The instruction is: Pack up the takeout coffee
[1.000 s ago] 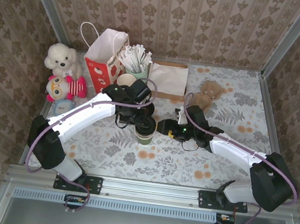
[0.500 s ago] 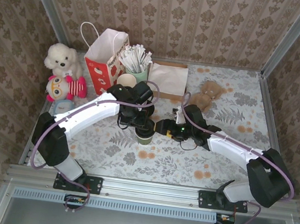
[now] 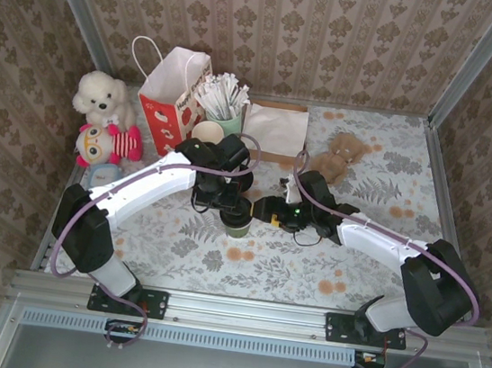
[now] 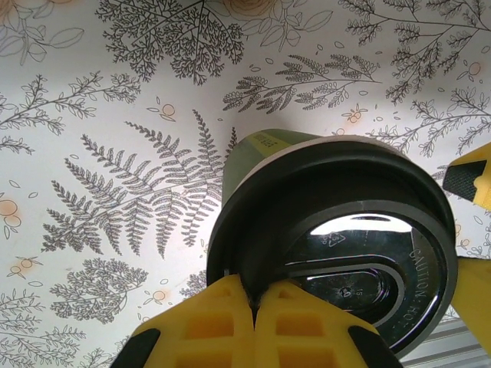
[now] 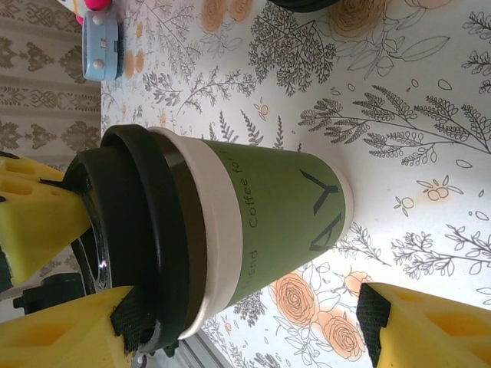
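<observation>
Step in hand, as I read it: seating the black plastic lid (image 4: pixel 330 180) on the green paper coffee cup (image 3: pixel 238 227). The cup stands upright mid-table on the floral tablecloth (image 3: pixel 371 264), in front of the pale green holder (image 3: pixel 208 131).

Left gripper (image 4: pixel 253 295) is closed, its fingertips pressing down on the lid. Right gripper (image 5: pixel 245 310) is spread wide astride the cup. One pad is by the lid rim and the other is clear of the cup base, so it isn't clamping anything.

To do it well:
- Press the rim down evenly all round, not only under the fingertips.
- The wrist views don't show whether the lid has snapped on fully.
- The right jaws should close on the cup wall gently to brace it; paper walls crush, and a tilted cup could spill.
- Stop pressing the lid only once the rim sits flush.

Containers:
- Coffee cup: lidded, contents hidden.
- Red-and-white paper gift bag (image 3: pixel 172 93): upright and open at far left, probably the packing target; can't tell what's inside.
- Pale green holder (image 3: pixel 229 126): full of white paper-wrapped sticks (image 3: pixel 222 93).
- Open shallow cardboard box: lying beside the holder.
</observation>
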Tool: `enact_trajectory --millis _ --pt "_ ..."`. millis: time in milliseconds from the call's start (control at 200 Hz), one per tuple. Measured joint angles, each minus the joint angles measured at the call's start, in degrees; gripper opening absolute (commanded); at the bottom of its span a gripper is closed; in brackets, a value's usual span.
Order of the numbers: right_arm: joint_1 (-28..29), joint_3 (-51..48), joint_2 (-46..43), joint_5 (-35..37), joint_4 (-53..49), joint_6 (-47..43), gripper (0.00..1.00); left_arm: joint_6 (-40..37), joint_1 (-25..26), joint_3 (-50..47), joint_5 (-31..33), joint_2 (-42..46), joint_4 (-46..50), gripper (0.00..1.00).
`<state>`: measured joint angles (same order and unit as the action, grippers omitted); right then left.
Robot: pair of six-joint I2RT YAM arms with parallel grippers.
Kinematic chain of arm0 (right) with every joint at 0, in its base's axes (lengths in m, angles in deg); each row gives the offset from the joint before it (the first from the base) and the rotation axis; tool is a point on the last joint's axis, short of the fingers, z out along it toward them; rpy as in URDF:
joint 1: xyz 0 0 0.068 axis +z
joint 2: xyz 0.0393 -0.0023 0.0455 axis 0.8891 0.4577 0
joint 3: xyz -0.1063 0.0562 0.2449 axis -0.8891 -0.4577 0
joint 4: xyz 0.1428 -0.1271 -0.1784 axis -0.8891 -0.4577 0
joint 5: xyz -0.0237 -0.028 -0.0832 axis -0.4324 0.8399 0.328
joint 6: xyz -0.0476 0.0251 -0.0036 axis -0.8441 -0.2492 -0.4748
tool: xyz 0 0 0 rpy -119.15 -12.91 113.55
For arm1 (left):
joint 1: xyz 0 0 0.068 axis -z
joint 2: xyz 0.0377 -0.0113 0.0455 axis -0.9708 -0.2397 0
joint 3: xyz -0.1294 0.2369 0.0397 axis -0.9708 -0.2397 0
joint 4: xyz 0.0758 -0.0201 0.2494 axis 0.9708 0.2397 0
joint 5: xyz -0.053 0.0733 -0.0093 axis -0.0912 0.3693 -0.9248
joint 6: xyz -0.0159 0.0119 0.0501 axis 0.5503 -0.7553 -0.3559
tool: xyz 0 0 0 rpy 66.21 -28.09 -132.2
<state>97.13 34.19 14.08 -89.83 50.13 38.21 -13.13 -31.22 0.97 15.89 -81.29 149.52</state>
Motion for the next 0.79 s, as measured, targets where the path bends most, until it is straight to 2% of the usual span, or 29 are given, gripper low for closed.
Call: enact_trajectory --millis 795 --pt "0.0 0.9 0.0 2.9 -5.1 -0.4 0.76 -0.6 0.0 -0.4 -1.7 -1.8 -1.3 0.0"
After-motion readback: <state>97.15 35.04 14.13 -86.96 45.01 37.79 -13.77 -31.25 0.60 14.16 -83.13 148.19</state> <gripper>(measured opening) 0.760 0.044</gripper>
